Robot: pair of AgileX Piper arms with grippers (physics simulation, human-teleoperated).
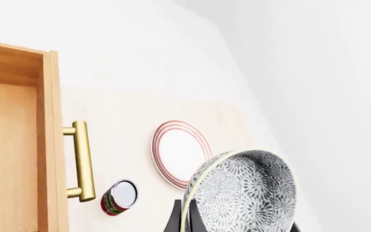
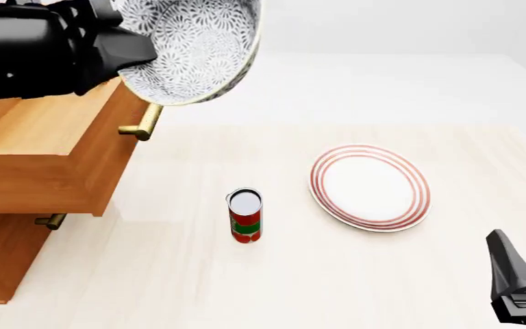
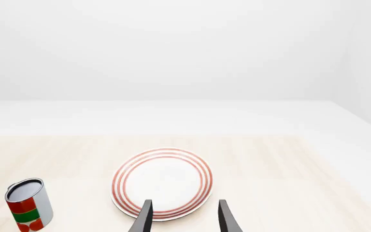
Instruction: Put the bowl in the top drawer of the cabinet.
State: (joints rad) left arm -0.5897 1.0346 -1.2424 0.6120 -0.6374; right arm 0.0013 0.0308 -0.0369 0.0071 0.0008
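Left tool (image 2: 131, 51) raised, pinching tilted bowl (image 2: 194, 44) beside pulled-out top drawer (image 2: 48, 147).

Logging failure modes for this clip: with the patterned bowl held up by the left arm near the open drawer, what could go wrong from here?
1. The deep white bowl with dark blue-grey floral pattern is pinched at its rim by the left gripper and tilted steeply; it could slip or swing.
2. It hangs beside the orange-brown wooden top drawer, not over it; released now, it would likely fall near the brass bar handle or onto the table.
3. A drop could strike the red-and-green can below.
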